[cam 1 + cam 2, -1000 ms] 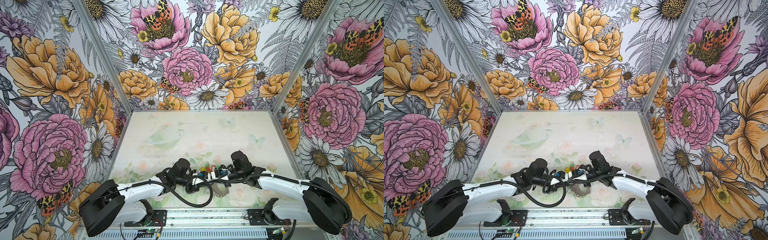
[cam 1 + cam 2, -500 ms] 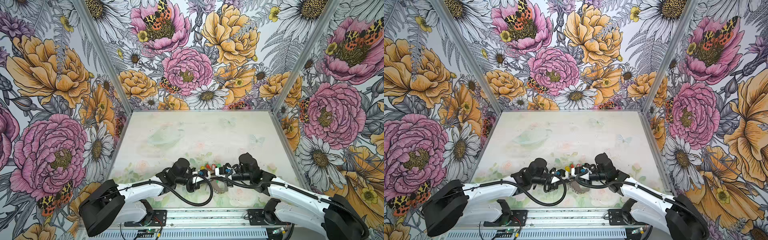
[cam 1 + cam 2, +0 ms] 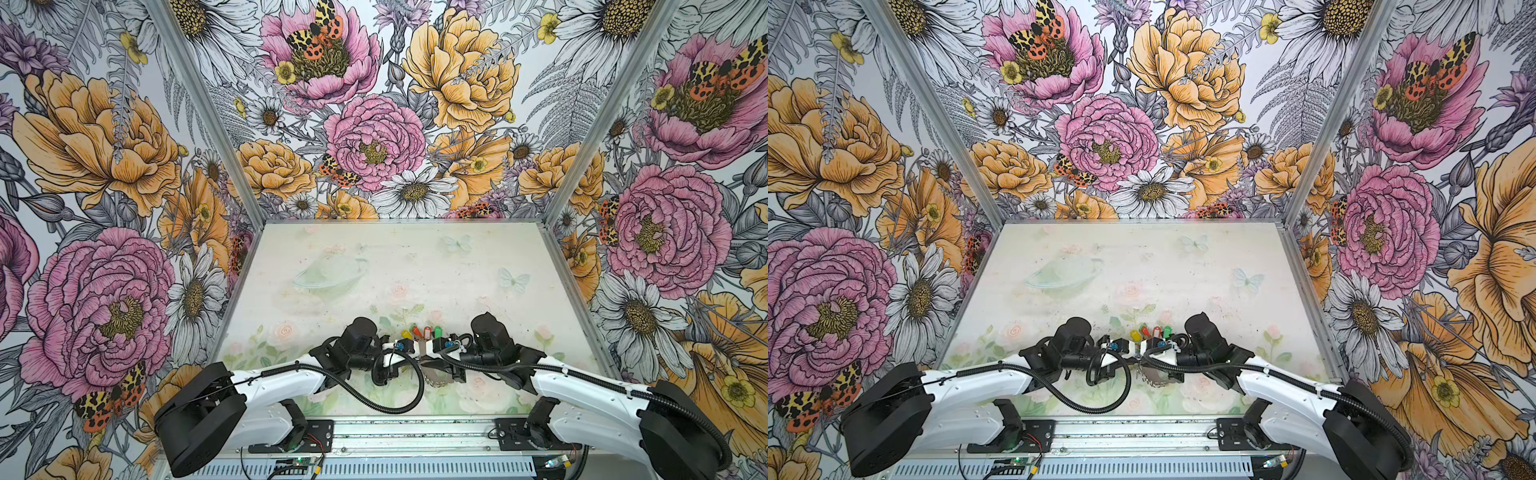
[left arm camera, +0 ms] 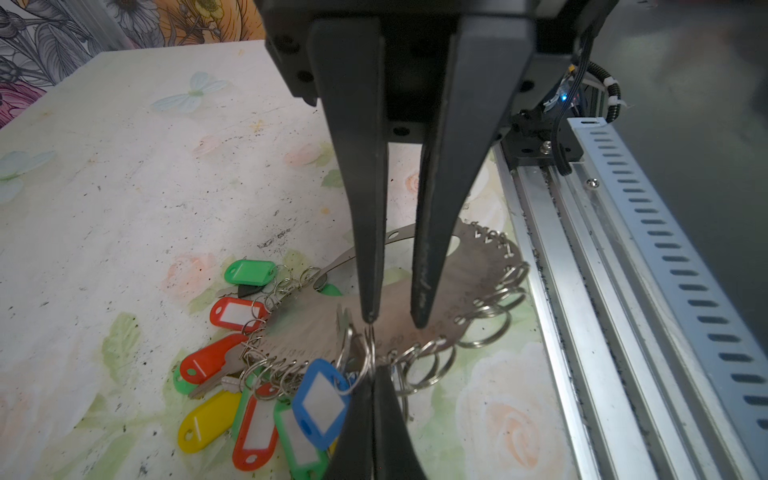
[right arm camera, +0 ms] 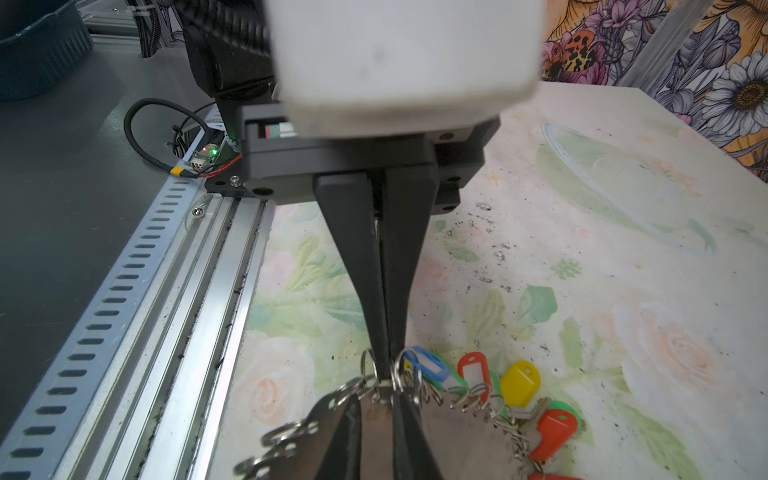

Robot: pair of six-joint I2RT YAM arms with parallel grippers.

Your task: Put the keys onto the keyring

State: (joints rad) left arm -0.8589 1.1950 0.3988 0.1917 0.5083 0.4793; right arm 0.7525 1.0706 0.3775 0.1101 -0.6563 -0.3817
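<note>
Floral walls (image 3: 104, 166) round pale printed tabletop (image 3: 374, 266). Keyring (image 4: 473, 266) near front edge, between both arms: flat grey metal band, wide hole, rim fringed with small silver rings (image 4: 286, 286). Likely stiff, thin, slick; best pinched across flat face. Keys (image 4: 253, 424): light plastic tags, red, green, yellow, blue, fanned along rim, seemingly hooked on. Left fingers (image 5: 357, 266) closed tight at rim among rings; hold unclear. Right fingers (image 4: 365, 187) narrowly parted, tips at band, nothing seen pinched.

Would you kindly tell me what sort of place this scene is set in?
Most likely a robotics test booth: two white robot arms are mounted on an aluminium rail at the front edge of the table, floral-printed panels box the table in on three sides, and bare wiring lies by the rail.
</note>
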